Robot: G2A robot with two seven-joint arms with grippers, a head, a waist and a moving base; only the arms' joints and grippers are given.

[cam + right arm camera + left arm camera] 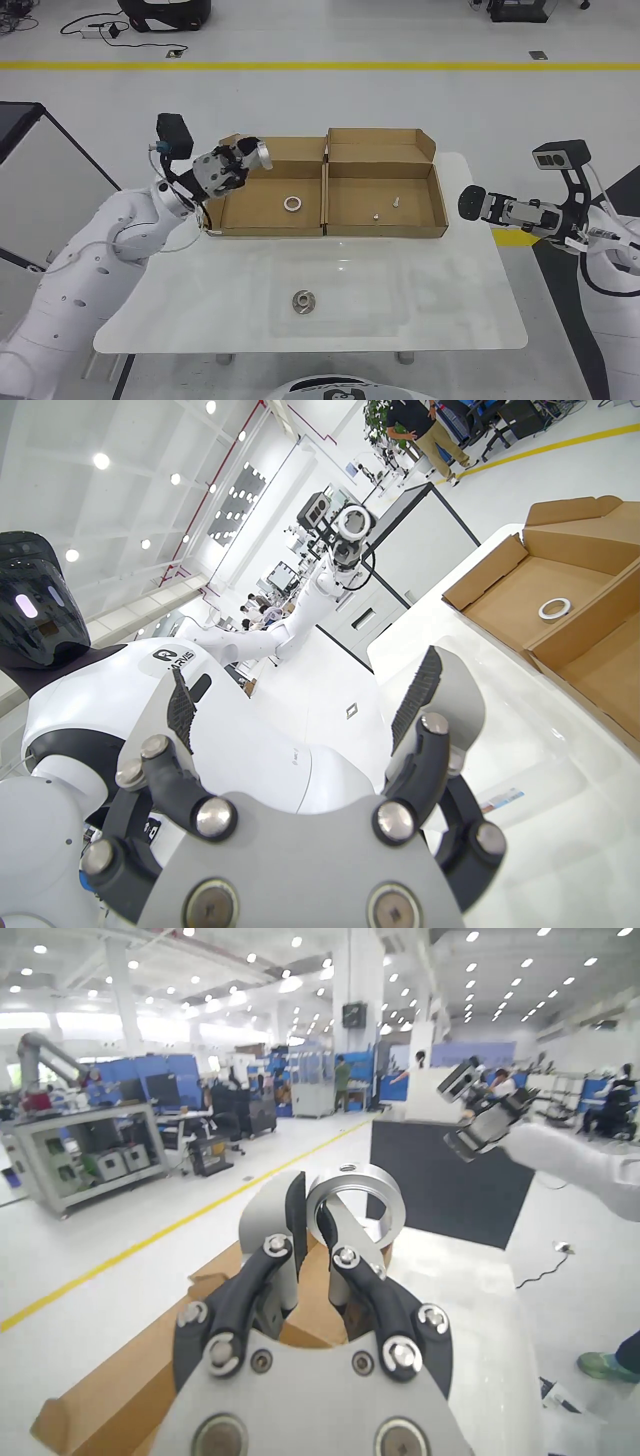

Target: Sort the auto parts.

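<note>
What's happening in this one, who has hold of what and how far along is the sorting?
The left tool is shut on a metal ring, held above the far left corner of the left cardboard box, which has a loose ring in it. The right box holds two small fasteners. The right tool is open and empty, beyond the right side of the table. One flanged part lies on the table, unsorted.

Boxes (250,212) plain brown cardboard; the table (200,300) under them glossy white. Held ring (357,1208) bright silver, left gripper (311,1208) pads (298,1210) black and ribbed. Loose ring (292,204) inside the boxes pale silver; nut (304,301) before them grey.
</note>
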